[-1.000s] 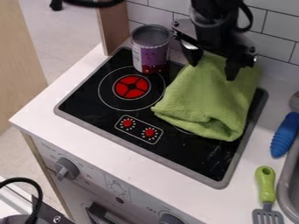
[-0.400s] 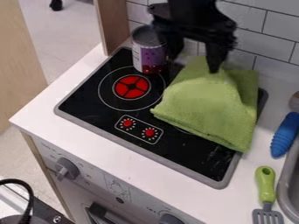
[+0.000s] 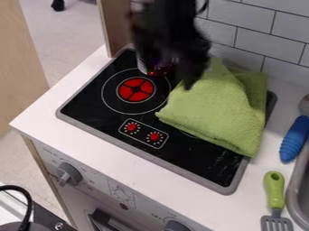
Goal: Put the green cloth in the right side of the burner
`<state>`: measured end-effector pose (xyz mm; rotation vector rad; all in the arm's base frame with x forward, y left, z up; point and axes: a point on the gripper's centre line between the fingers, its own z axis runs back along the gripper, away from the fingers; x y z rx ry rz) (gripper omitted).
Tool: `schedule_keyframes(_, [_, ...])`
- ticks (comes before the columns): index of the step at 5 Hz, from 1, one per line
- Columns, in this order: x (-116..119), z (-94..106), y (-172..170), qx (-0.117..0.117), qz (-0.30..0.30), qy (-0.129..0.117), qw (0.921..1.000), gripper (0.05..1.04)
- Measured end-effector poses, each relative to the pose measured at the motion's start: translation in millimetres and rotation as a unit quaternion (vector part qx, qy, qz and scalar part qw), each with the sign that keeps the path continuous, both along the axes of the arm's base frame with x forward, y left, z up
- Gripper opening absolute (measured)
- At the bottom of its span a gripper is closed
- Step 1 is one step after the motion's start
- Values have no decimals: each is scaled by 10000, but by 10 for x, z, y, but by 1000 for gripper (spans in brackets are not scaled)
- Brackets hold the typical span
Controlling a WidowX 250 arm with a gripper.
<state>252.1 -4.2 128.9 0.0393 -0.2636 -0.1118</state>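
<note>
Green cloth lies rumpled over the right side of the black stovetop, beside the red burner. The blurred tool hangs over the cloth's upper left edge; I cannot tell how open it is or whether it grips anything.

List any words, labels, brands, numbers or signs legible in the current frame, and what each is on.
None can be read.
Oven front: faint lettering near the left knob and right knob, too small.
Can: partly hidden, no legible label text.
</note>
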Motion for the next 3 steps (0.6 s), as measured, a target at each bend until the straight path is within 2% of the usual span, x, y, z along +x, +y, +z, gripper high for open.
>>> schedule_keyframes(1, [-150, -130, 300, 413, 62, -138, 9990, 995])
schedule_keyframes(2, [-170, -171, 670, 638, 306, -97, 9974, 995])
schedule_keyframes(3, [-185, -286, 1055, 910, 825, -24, 9924, 995])
